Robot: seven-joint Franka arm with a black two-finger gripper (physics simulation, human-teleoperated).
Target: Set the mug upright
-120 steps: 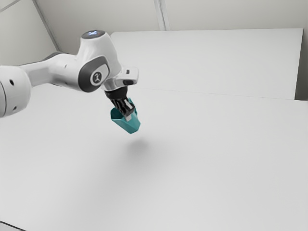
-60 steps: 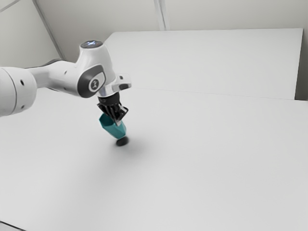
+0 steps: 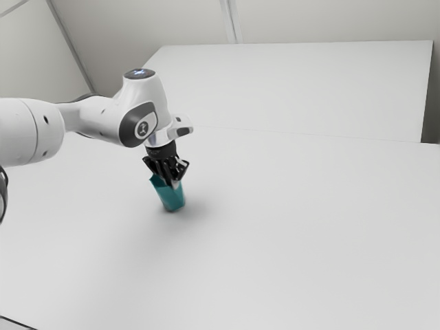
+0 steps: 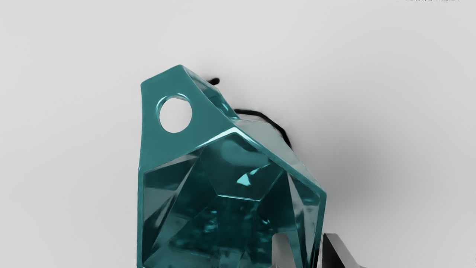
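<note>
Pincer (image 3: 174,183) grips the leaning mug (image 3: 171,198) by its wall, mouth upward. Judged in hand: final righting. Next: remove lean, seat base flat on desk (image 3: 289,227), release.

Open bench (image 3: 289,240) spreads from the mug (image 3: 174,199) toward the exterior view's right and its near side, giving a hand a broad way in at low height. On the exterior view's left, the arm (image 3: 100,118) reaches in above the bench and blocks a descent from overhead. At the far side, a pale panel (image 3: 309,89) bounds the room. The mug leans, its rim toward the exterior view's left, with the end effector (image 3: 172,183) clamped on its wall: one finger (image 4: 283,253) takes up part of the mouth, the other (image 4: 331,247) stands just outside. The pierced handle (image 4: 167,147) juts out beside the mouth.
</note>
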